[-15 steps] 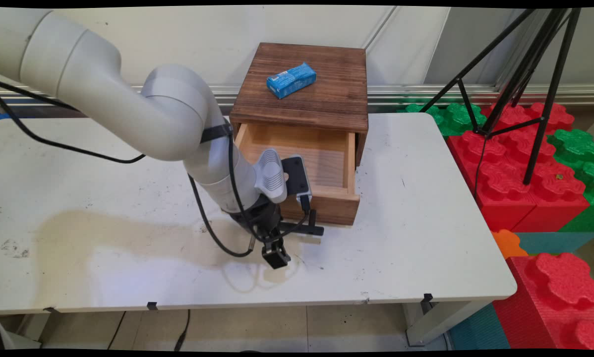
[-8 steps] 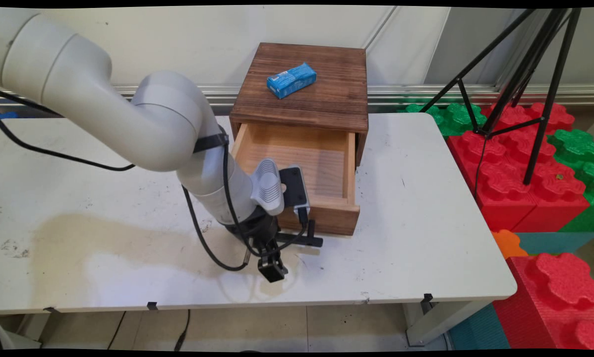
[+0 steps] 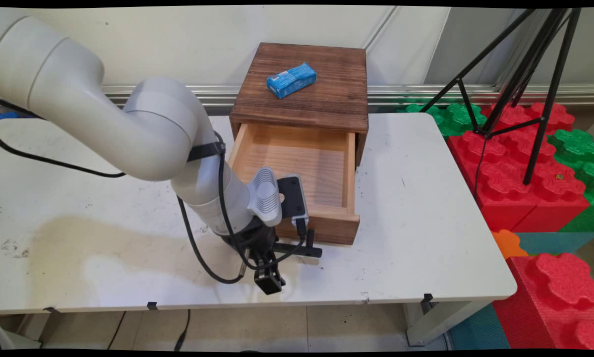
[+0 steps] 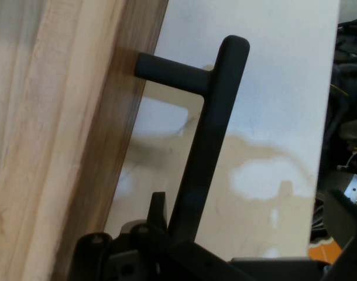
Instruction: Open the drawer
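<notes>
The black gripper (image 3: 269,283) is open at the drawer's black bar handle (image 4: 210,132) — the wooden drawer (image 3: 297,163) stands pulled out, empty — a blue packet (image 3: 291,80) lying on the cabinet top (image 3: 326,94).

A robotics lab, this: a white table (image 3: 426,258) against a bare wall, a black tripod (image 3: 520,84), and big red and green foam blocks (image 3: 535,198) alongside.

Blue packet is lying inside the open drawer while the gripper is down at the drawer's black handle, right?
Not quite. The blue packet lies on top of the wooden box, not in the open drawer, whose visible inside is bare in the main view. The rest holds: the gripper is down at the black handle on the drawer's front.
</notes>
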{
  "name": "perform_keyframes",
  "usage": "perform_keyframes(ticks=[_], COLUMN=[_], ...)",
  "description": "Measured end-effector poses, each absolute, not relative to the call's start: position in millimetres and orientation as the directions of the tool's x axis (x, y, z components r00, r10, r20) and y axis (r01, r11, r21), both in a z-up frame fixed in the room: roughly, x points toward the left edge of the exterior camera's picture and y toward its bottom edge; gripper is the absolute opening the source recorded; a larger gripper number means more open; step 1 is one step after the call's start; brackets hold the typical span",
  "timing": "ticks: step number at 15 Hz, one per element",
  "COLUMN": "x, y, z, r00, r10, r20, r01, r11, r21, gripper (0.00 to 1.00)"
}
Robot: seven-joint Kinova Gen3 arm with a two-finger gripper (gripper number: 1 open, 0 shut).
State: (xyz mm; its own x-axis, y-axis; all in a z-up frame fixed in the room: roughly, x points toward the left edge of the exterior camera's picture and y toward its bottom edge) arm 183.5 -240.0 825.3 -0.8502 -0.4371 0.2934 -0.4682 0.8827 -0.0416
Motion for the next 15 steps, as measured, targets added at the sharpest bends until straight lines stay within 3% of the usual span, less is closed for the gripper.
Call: perform_keyframes(ticks=[15], x=[180.9], y=[-215.0], z=[828.9], r00=[-0.845], r10=[-0.459], r20=[0.275], r01=[-0.481], r11=[0.876], r21=[-0.014], gripper=[1.0])
